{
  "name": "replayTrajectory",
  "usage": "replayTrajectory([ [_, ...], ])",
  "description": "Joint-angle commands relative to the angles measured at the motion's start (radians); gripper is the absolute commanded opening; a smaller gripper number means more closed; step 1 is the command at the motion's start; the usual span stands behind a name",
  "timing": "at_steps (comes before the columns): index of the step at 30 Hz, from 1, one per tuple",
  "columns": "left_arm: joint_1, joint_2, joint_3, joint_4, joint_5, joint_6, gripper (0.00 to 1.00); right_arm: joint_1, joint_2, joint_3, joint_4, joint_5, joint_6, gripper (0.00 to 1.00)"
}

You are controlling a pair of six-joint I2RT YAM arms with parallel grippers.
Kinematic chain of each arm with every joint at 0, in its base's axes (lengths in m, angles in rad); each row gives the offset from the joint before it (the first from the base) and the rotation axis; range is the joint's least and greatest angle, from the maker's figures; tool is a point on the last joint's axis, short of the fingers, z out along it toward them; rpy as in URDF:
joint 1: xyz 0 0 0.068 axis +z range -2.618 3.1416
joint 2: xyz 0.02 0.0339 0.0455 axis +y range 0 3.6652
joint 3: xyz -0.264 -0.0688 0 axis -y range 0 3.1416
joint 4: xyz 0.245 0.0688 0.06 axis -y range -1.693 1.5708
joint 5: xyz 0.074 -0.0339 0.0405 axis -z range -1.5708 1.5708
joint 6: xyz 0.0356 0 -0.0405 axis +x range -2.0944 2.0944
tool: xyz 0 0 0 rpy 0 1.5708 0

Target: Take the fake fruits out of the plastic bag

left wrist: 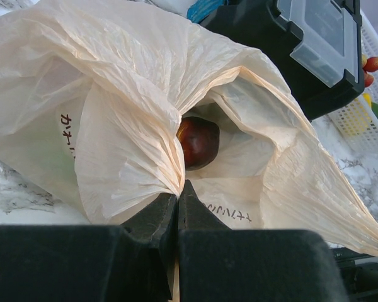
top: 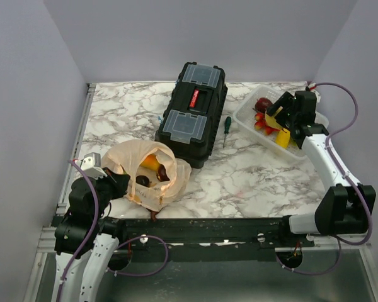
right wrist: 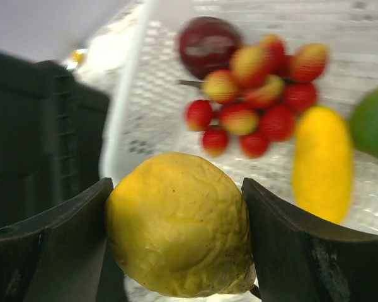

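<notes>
Above the table, near left: the plastic bag [top: 148, 173] lies beside the black toolbox [top: 192, 113]. Three fake fruits [top: 152, 165] show in its mouth.
Far right: the right gripper [top: 277, 110] hangs over the white basket [top: 246, 116], apparently for a drop-off.
Left wrist view: the left gripper [left wrist: 177, 198] is pressed together on the bag's rim, likely to keep the mouth open. One dark red fruit [left wrist: 198, 141] is visible inside.
Right wrist view: the fingers clasp one yellow fruit [right wrist: 179, 223]. Four pieces lie below: purple fruit [right wrist: 209, 45], grape cluster [right wrist: 255, 94], long yellow fruit [right wrist: 321, 163], green fruit [right wrist: 373, 123].

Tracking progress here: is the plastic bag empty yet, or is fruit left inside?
Not empty. The plastic bag gapes open, and a dark red fruit plus a yellow-orange one lie inside.
</notes>
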Motion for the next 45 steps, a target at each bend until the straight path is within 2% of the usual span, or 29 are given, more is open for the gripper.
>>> replayTrajectory([
  [1, -0.005, -0.014, -0.009, 0.018, 0.025, 0.007, 0.0, -0.104, 0.085, 0.002, -0.095, 0.105, -0.074, 0.4],
  [7, -0.007, -0.014, -0.01, 0.022, 0.027, 0.007, 0.0, -0.12, 0.208, 0.049, -0.12, 0.127, -0.118, 0.41],
  [15, -0.011, -0.015, -0.011, 0.022, 0.028, 0.009, 0.0, -0.119, 0.309, 0.066, -0.134, 0.075, -0.139, 0.57],
  [21, -0.011, -0.015, -0.011, 0.023, 0.029, 0.009, 0.0, -0.119, 0.333, 0.055, -0.14, 0.039, -0.148, 0.78],
  [27, -0.012, -0.016, -0.01, 0.022, 0.028, 0.009, 0.0, -0.12, 0.332, 0.055, -0.145, 0.03, -0.158, 0.93],
  [34, -0.011, -0.01, -0.01, 0.023, 0.03, 0.009, 0.0, -0.118, 0.296, 0.087, -0.181, 0.029, -0.166, 0.96],
  [40, -0.011, -0.007, -0.011, 0.025, 0.031, 0.007, 0.0, -0.096, 0.14, 0.095, -0.184, -0.013, -0.168, 0.94],
  [45, -0.011, -0.004, -0.012, 0.025, 0.028, 0.003, 0.0, 0.02, 0.014, 0.092, -0.19, -0.05, -0.154, 0.91],
])
